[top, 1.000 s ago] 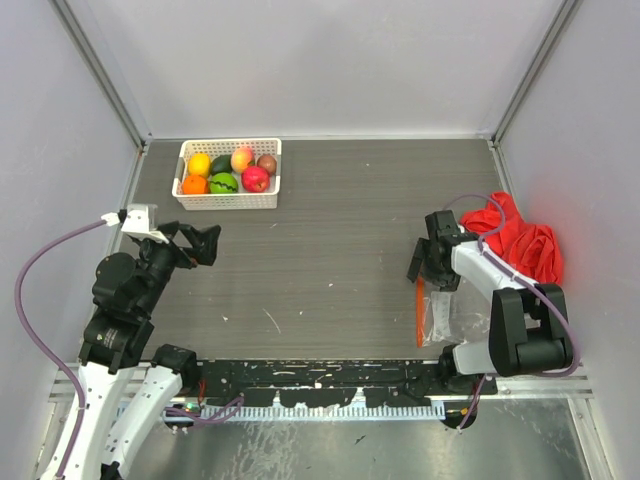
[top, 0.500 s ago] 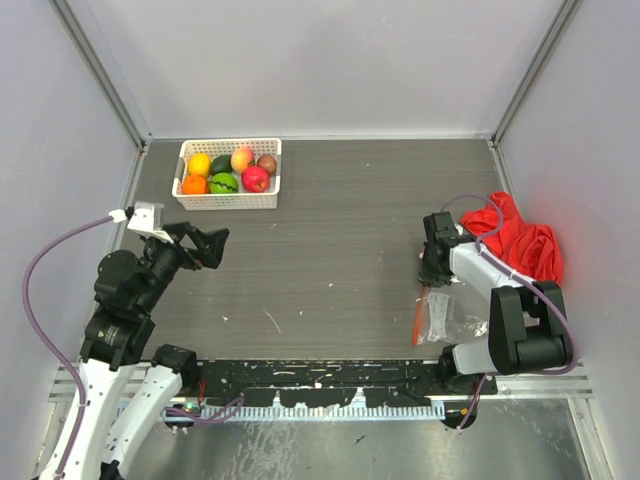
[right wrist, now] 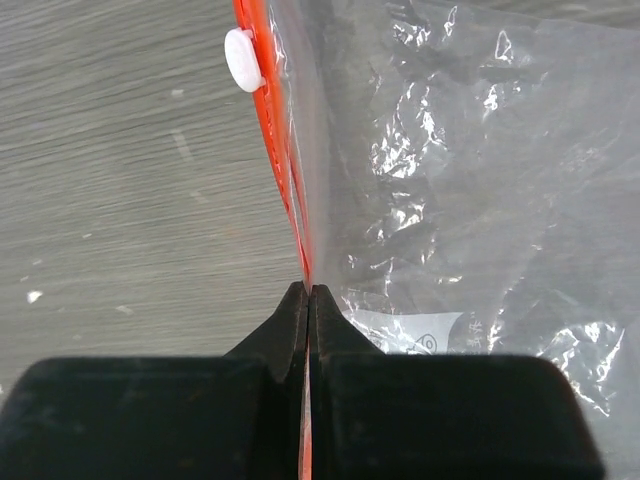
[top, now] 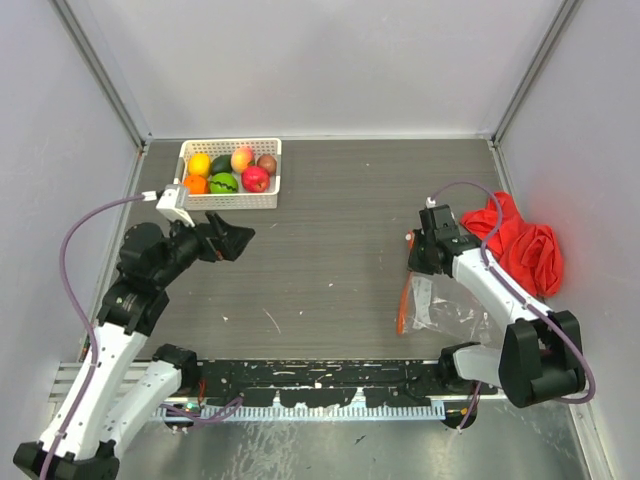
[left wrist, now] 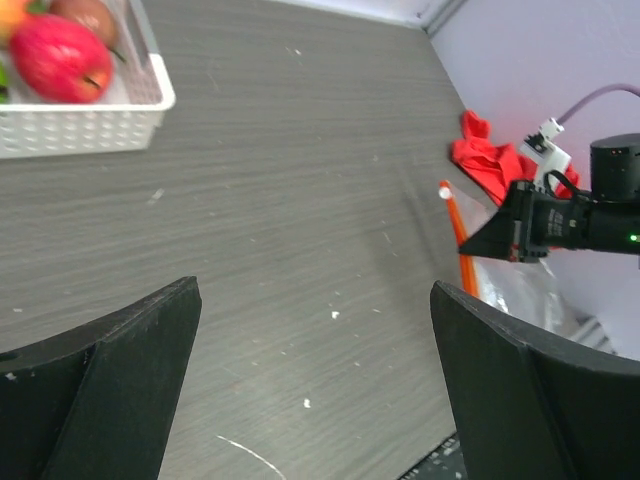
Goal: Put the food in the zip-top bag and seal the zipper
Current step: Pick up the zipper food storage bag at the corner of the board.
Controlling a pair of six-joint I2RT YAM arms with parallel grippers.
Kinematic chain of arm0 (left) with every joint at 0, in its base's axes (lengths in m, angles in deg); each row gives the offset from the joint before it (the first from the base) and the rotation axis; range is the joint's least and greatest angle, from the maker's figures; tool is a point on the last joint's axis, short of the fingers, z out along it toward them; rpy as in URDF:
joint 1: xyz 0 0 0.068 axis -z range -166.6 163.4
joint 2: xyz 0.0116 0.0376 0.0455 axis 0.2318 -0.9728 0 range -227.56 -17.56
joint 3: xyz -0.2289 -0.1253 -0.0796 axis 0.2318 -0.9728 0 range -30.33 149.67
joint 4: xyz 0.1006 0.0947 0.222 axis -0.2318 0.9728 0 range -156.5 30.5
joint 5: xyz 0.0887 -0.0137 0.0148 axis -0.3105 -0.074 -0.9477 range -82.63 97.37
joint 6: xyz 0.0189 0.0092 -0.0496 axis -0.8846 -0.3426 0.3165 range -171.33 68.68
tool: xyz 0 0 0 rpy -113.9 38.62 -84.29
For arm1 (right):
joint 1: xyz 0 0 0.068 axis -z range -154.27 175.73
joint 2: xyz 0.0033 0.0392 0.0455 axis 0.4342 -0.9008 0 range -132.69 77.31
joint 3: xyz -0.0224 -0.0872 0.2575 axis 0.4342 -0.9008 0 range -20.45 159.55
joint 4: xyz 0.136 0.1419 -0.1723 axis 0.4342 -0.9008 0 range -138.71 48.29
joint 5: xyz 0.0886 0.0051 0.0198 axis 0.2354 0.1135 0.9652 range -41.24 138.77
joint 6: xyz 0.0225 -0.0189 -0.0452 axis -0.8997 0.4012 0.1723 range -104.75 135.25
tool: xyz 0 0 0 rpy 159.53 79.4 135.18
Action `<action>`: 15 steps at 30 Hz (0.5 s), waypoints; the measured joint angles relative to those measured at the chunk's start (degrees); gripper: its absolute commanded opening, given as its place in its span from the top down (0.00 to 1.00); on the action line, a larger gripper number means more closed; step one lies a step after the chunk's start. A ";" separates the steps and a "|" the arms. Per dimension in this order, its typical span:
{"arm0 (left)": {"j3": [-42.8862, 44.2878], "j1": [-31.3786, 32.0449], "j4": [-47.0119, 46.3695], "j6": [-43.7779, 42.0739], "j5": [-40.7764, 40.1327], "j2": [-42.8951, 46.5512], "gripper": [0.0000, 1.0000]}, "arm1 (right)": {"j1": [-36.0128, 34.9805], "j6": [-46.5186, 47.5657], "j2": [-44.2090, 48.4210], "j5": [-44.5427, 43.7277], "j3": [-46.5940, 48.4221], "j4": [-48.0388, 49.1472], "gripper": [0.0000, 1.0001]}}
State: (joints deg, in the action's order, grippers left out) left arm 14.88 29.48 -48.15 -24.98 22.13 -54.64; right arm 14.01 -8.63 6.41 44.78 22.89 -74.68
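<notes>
Seven small round toy fruits (top: 223, 183) sit together in a white plastic basket with a lattice wall (top: 228, 201). One is yellow, one orange, one peach-pink, one red, one brown, one light green and one dark green. The basket stands at the far left of the dark grey wooden table (top: 340, 200).

None of the fruits is in the clear thin plastic bag (top: 445, 310). The bag is on the right side of the table, well apart from the basket. A narrow orange-red strip (top: 402, 305) runs along its left edge. In the right wrist view a small white slider (right wrist: 241, 60) sits on the strip, at the far end from the fingers.

Both fingers of the right pincer (top: 418, 262) are pressed tight together on the strip, so one end of the bag is pinched. A crumpled red cloth (top: 520, 245) lies just beside the right arm, by the wall.

The left pincer (top: 235, 240) is just in front of the basket, above the table. Its two black fingers (left wrist: 100, 390) are spread wide apart with nothing between them.
</notes>
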 measured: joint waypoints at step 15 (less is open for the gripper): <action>-2.99 12.04 -8.74 9.97 5.38 -14.56 0.04 | -10.21 -0.33 2.14 12.41 0.61 12.04 0.99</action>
State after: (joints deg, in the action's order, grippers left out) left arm 11.88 41.52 -56.89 -15.01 27.51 -69.19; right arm 3.80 -8.96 8.56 57.19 23.50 -62.64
